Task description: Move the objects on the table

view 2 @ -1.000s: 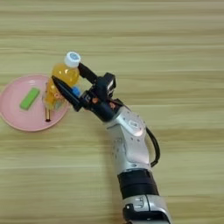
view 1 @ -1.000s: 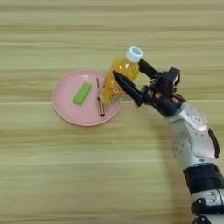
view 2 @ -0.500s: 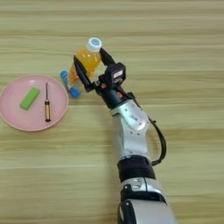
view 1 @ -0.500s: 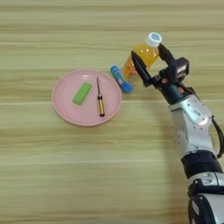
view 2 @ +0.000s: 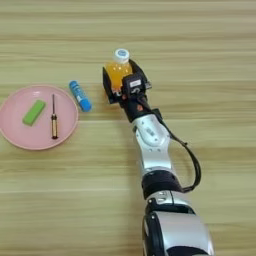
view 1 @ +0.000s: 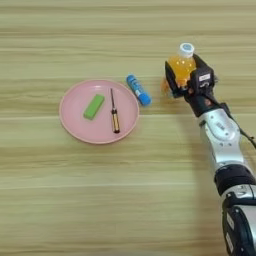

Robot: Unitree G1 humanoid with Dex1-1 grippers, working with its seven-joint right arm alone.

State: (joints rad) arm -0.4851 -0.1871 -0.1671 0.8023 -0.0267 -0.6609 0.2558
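Right gripper (view 1: 184, 80) in the upper right of the frame, fingers clamped on either side of the orange-drink bottle (view 1: 182, 67); bottle upright, white cap on top. Pink plate (view 1: 75, 118) left of centre on the wooden table (view 1: 100, 200); green block (view 1: 94, 106) and screwdriver (view 1: 114, 112) lie on it, apart; blue tube (view 1: 138, 90) just beside the plate's upper right rim.

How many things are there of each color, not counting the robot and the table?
Pink: 1, the plate
Green: 1, the block on the plate
Yellow and black: 1, the screwdriver on the plate
Blue: 1, the small tube beside the plate
Orange: 1, the drink bottle between the robot's fingers
Total: 5
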